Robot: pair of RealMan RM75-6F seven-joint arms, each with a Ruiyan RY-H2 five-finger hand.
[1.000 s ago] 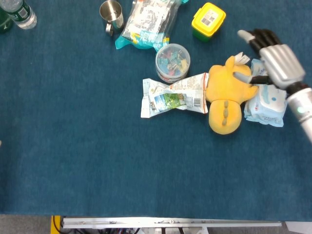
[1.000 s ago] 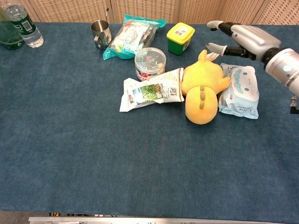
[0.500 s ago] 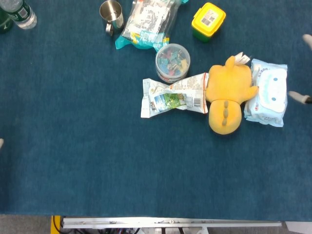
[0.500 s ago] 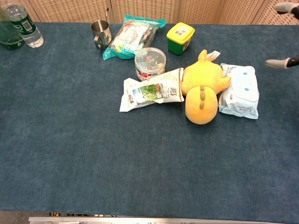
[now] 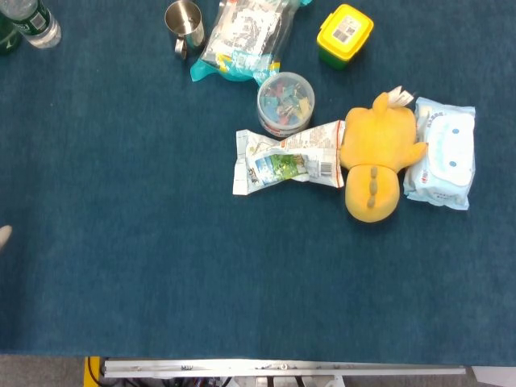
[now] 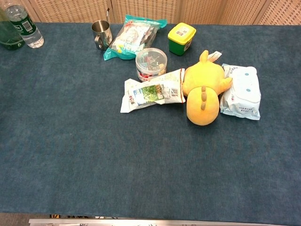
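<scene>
A yellow plush toy (image 5: 372, 161) (image 6: 203, 89) lies on the blue tablecloth (image 5: 161, 274), right of centre. A pale blue wet-wipes pack (image 5: 443, 164) (image 6: 241, 92) touches its right side. A crumpled snack packet (image 5: 286, 159) (image 6: 153, 91) touches its left side. Behind the packet stands a clear round tub of coloured clips (image 5: 285, 102) (image 6: 151, 63). Only a pale sliver of my left hand (image 5: 4, 236) shows at the left edge of the head view, far from every object. My right hand is out of both views.
At the back stand a yellow-lidded green box (image 5: 344, 34) (image 6: 181, 37), a teal-edged bag (image 5: 242, 36) (image 6: 134, 35) and a steel cup (image 5: 185, 24) (image 6: 101, 33). A water bottle (image 5: 32, 22) (image 6: 24, 26) and a green bottle (image 6: 8, 35) occupy the back left corner.
My right hand, which hovered over the plush toy and the wipes pack, has drawn away to the right and left both views. The objects have not moved.
</scene>
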